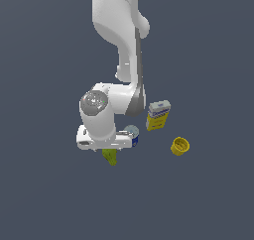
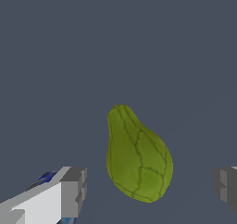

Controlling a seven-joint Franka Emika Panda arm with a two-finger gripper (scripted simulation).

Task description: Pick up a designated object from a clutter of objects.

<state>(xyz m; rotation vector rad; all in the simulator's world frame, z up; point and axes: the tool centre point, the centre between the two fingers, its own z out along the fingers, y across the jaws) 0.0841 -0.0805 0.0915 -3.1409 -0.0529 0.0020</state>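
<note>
The designated object is a yellow-green pear (image 2: 138,159), bulbous at one end and tapering at the other, lying on the dark floor. In the exterior view only a part of the pear (image 1: 111,156) shows below the white hand. My gripper (image 2: 150,190) is open, with one grey finger (image 2: 74,191) on each side of the pear's bulbous end and a gap to each. In the exterior view the gripper's fingers are hidden under the hand. The rest of the clutter of objects is a blue can (image 1: 132,133), a yellow-and-white box (image 1: 158,115) and a yellow cup (image 1: 180,146).
The blue can with its pale lid stands right beside the hand on the exterior view's right; a sliver of the blue can (image 2: 46,177) shows behind one finger. The box and the cup lie farther to the exterior view's right. The arm's white links (image 1: 121,30) rise behind.
</note>
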